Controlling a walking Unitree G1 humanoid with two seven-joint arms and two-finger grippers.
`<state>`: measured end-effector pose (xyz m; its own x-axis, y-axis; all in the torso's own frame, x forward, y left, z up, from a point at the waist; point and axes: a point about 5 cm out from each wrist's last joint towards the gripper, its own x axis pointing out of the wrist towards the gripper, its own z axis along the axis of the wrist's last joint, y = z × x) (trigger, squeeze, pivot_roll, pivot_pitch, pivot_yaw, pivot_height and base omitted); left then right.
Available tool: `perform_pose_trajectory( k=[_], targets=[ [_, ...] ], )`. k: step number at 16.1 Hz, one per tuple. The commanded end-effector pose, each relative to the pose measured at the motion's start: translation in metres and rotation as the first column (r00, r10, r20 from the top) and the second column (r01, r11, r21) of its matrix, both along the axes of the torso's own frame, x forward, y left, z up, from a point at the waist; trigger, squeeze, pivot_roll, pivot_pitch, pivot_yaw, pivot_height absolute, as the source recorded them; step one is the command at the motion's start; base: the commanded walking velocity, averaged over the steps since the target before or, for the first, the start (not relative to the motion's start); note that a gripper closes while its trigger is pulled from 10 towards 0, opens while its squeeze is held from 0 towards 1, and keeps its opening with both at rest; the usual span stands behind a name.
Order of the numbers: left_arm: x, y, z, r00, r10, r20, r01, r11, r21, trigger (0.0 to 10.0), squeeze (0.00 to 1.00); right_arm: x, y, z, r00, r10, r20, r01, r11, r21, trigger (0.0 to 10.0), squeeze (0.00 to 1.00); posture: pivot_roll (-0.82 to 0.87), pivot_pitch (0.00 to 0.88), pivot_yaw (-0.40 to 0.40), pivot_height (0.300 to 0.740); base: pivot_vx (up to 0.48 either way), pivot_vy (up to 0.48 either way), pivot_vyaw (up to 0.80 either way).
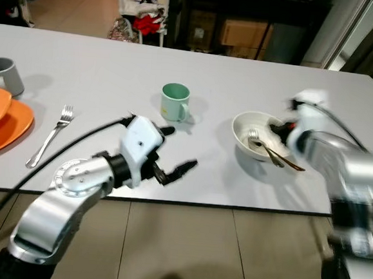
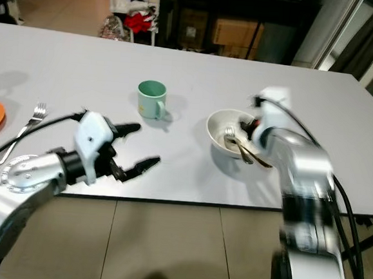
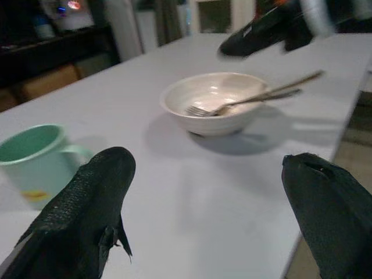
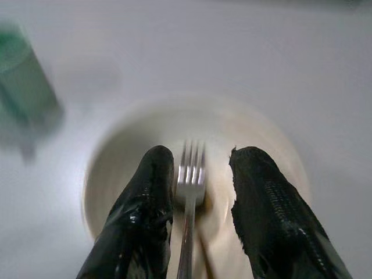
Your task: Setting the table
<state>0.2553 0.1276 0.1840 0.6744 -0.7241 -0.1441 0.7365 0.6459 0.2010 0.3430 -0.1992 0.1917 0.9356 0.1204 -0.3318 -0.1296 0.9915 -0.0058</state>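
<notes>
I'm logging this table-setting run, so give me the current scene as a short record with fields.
surface: grey table
white bowl: holds a fork and another utensil
green mug: upright, left of the bowl
second fork: beside orange plates
grey mug: far left
right pincer: open, above the bowl
left pincer: open, empty

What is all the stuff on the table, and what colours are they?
Table: one, pale grey.
Bowl: one, white, right of middle.
Cutlery: a silver fork and a second handle, lying in the bowl.
Green mug: one, mid-table.
Fork: one, silver, left side, beside the plates.
Plates: orange, stacked, far left edge.
Grey mug: one, behind the plates.
Left gripper: black fingers open, above the near table edge.
Right gripper: black fingers open, over the bowl.
</notes>
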Motion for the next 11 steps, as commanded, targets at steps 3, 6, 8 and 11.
perform_pose_trajectory(
  k=[3, 6, 8, 11],
  targets=[
    [-0.009, 0.007, 0.001, 0.995, 0.094, 0.012, -0.094, 0.995, -0.035, 10.0, 0.0, -0.061, 0.013, 0.018, 0.96, 0.023, 0.277, -0.082, 0.975, 0.205, 10.0, 1.0, 0.05, 0.0, -0.091, 0.74, 0.0, 0.0, 0.0],
    [-0.003, 0.012, -0.005, 0.973, 0.229, -0.018, -0.229, 0.972, -0.055, 10.0, 0.0, -0.098, 0.033, 0.004, 0.93, 0.063, 0.361, -0.1, 0.991, 0.084, 10.0, 1.0, 0.02, 0.0, -0.051, 0.74, 0.0, 0.0, 0.8],
    [-0.002, 0.011, -0.006, 0.966, 0.259, -0.011, -0.259, 0.965, -0.038, 10.0, 0.0, -0.107, 0.035, 0.007, 0.915, 0.06, 0.398, -0.079, 0.996, 0.033, 10.0, 1.0, 0.02, 0.0, -0.051, 0.74, 0.0, 0.0, 0.8],
    [-0.002, 0.003, -0.004, 0.952, 0.305, 0.01, -0.303, 0.949, -0.083, 10.0, 0.0, -0.114, 0.038, -0.006, 0.922, 0.075, 0.379, -0.068, 0.997, -0.032, 10.0, 1.0, 0.02, 0.0, -0.058, 0.74, 0.0, 0.0, 0.8]
  ],
)
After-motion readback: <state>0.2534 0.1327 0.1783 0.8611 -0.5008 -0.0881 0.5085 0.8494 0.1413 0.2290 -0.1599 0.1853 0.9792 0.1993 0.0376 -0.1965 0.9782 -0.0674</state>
